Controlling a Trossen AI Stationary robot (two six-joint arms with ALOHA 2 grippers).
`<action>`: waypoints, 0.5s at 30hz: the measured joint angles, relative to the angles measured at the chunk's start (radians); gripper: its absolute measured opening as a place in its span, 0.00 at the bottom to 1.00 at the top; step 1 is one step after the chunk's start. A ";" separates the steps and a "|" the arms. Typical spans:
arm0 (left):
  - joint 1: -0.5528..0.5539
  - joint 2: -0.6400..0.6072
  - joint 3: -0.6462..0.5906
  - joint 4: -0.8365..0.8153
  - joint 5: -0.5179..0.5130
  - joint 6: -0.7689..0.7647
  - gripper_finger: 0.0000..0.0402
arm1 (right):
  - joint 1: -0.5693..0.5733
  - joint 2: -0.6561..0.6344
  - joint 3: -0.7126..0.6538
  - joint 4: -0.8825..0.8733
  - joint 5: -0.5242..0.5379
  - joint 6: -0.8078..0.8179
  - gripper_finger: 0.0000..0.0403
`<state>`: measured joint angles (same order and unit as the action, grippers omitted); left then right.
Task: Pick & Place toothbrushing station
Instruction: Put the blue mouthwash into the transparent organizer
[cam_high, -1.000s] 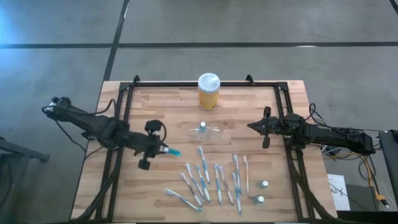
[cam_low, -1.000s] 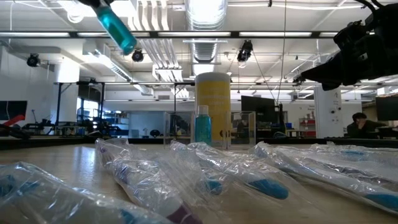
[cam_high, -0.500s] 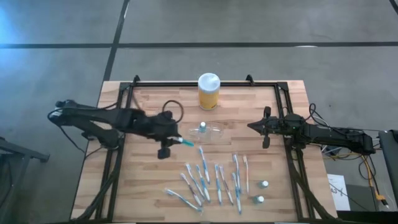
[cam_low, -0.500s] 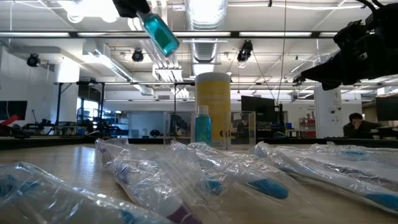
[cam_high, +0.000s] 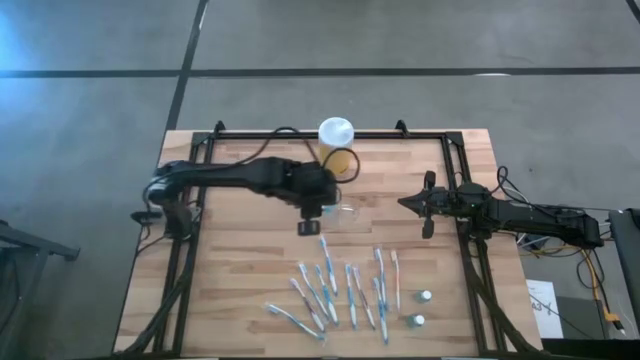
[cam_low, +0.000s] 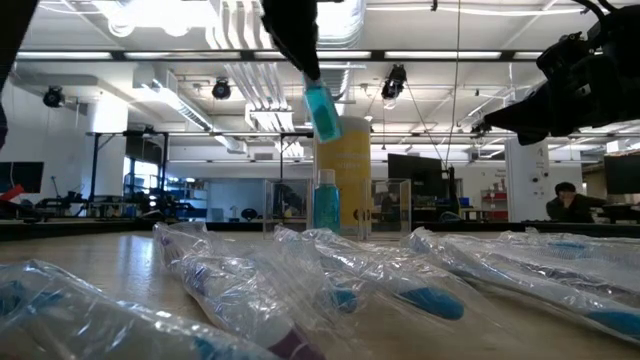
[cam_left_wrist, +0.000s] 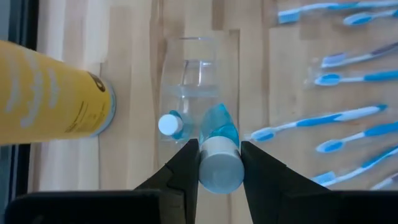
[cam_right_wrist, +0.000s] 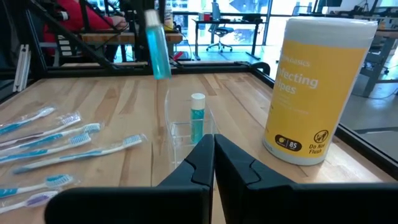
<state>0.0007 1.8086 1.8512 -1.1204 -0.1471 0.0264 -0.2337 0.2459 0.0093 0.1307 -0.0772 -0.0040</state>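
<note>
My left gripper (cam_left_wrist: 217, 148) is shut on a small blue bottle (cam_left_wrist: 219, 134) with a white cap, held in the air just above the clear plastic holder (cam_left_wrist: 200, 68) at mid-table. A second small blue bottle (cam_right_wrist: 197, 122) stands upright inside the holder (cam_high: 345, 213). In the low view the held bottle (cam_low: 322, 110) hangs tilted in front of the yellow jar. Several blue-and-white toothbrushes (cam_high: 340, 285) in clear wrappers lie flat on the near half of the table. My right gripper (cam_high: 428, 205) waits shut at the table's right side. My left gripper pinches the blue bottle at its white-capped end (cam_left_wrist: 219, 169) between its two fingers (cam_left_wrist: 186, 163). The fingers slant down from the table's left. The blue body (cam_low: 322, 112) sticks out below the fingertips, tilted and clear of the holder and the table.
A tall yellow jar with a white lid (cam_high: 335, 148) stands just beyond the holder at the far edge. Two small white-capped round pieces (cam_high: 421, 309) sit near the right front corner. A black frame (cam_high: 200, 240) borders the wooden table.
My left gripper has carried the blue bottle from the table's left side toward the right and the far edge, to a spot over the clear holder. It has tipped further downward, so the bottle now hangs steeper. The right arm has kept still.
</note>
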 joint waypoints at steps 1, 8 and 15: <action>0.005 0.024 0.024 -0.009 0.000 0.006 0.24 | 0.000 0.000 0.000 0.000 0.000 0.000 0.02; 0.035 0.143 0.123 -0.049 0.000 0.021 0.24 | 0.000 0.000 0.000 -0.011 -0.001 -0.002 0.02; 0.065 0.173 0.126 -0.084 0.002 -0.034 0.24 | 0.000 -0.002 0.000 -0.022 -0.001 0.000 0.02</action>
<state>0.0653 1.9820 1.9770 -1.2045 -0.1452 -0.0071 -0.2337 0.2443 0.0093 0.1083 -0.0784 -0.0037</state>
